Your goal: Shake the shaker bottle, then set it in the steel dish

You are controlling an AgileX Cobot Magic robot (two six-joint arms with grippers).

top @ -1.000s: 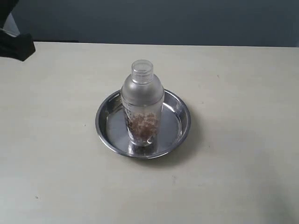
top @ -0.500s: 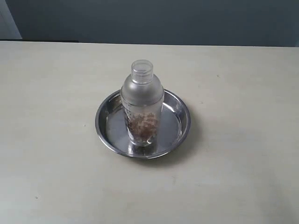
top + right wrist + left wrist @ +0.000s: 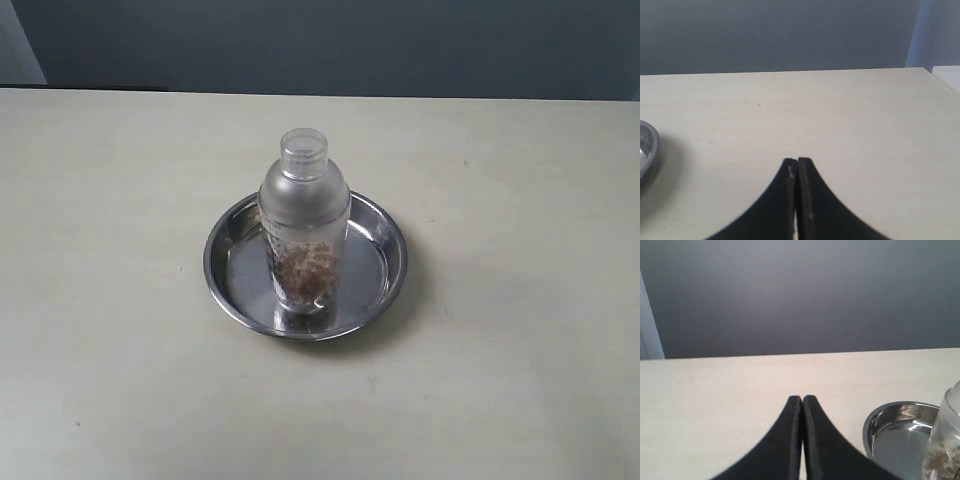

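Note:
The shaker bottle (image 3: 304, 225) stands upright in the middle of the steel dish (image 3: 385, 228), frosted and clear with brown pellets in its lower half. Neither arm shows in the exterior view. In the left wrist view my left gripper (image 3: 802, 399) is shut with nothing in it, well apart from the dish (image 3: 890, 412) and the bottle (image 3: 946, 445) off to one side. My right gripper (image 3: 797, 161) is also shut on nothing, over bare table, with only the dish's rim (image 3: 649, 145) at the picture's edge.
The pale table (image 3: 520, 180) runs all round the dish. A dark wall (image 3: 350, 45) stands behind the far table edge. A white surface (image 3: 947, 75) shows past the table's corner in the right wrist view.
A dark arm part at the upper left of the exterior view one second ago has left the picture. The bottle and the dish have not moved.

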